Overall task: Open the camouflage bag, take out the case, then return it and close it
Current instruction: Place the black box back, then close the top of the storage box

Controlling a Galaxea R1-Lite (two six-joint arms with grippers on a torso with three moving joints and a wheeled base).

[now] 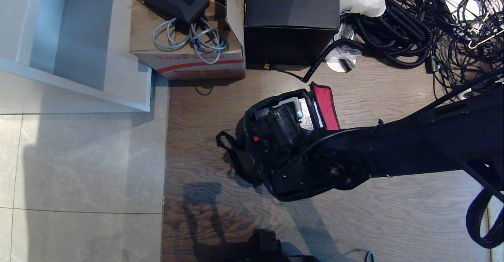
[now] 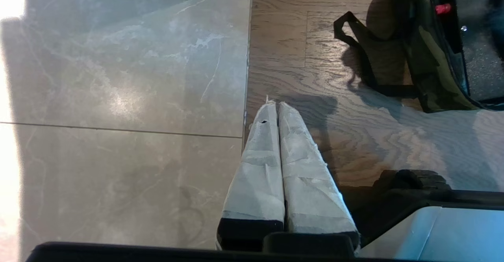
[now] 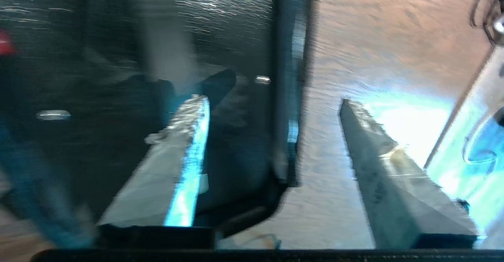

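**Bag open on the wooden floor, right gripper spread over it**

The camouflage bag (image 1: 252, 151) sits on the wooden floor (image 1: 374, 222), near the seam where the boards meet the grey tiles (image 1: 78, 167). Its red-lined lid (image 1: 326, 106) is flipped open on the right side. Inside the open mouth lies the case (image 3: 236, 33), black and speckled. The right gripper (image 3: 275, 104) hangs low over the bag, fingers spread apart, gripping nothing; one finger is over the case, the other beyond the bag's black rim, above bare floor. The left gripper (image 2: 275, 108) is parked off to the side above the tile seam, fingers pressed together and empty. Farther back stand a cardboard box (image 1: 189, 45), a black cube box (image 1: 291, 21) and tangled black cables (image 1: 413, 29).
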